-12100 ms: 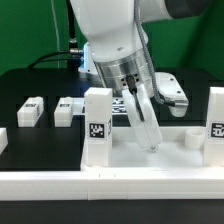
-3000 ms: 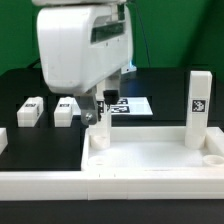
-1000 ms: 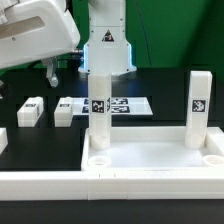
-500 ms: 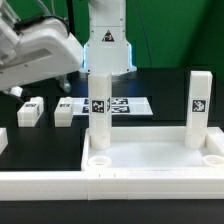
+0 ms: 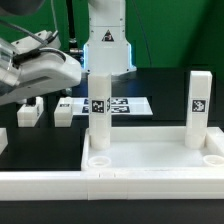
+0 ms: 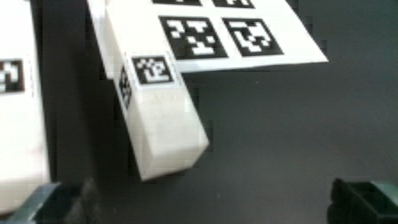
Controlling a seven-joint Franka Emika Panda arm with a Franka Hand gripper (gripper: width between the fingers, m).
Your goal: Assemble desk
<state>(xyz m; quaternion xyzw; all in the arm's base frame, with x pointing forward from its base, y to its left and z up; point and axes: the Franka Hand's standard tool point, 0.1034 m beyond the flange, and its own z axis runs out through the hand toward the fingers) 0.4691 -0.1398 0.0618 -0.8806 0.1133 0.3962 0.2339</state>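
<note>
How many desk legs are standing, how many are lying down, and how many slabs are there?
Standing legs: 2
Lying legs: 2
Slab: 1
Total: 5

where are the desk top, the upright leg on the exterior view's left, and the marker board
desk top (image 5: pixel 150 158): exterior view, bare middle of its surface
upright leg (image 5: pixel 99 130): exterior view, front face below its tag
marker board (image 5: pixel 132 105): exterior view, printed part beside that leg
</note>
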